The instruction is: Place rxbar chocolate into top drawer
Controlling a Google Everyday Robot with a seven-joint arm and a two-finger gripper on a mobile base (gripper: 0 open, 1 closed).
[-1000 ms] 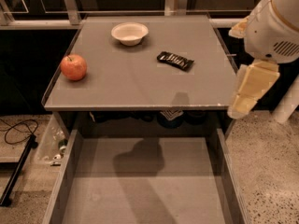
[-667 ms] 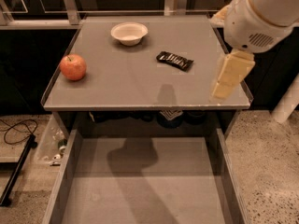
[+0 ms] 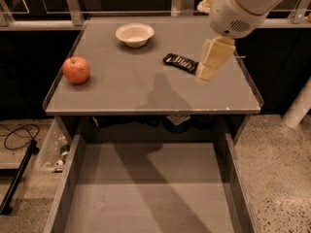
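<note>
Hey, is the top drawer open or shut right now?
Open: the top drawer is pulled out under the table, its bare bottom showing. The gripper hangs over the table beside the rxbar chocolate.

The hand (image 3: 206, 73) was positioned just right of the rxbar chocolate (image 3: 180, 62), above the surface (image 3: 146, 89). The top drawer (image 3: 150, 193) stood open, forward of and below the rxbar chocolate.

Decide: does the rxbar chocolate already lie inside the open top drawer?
No, the rxbar chocolate lies on the tabletop beside the claw, not in the top drawer.
</note>
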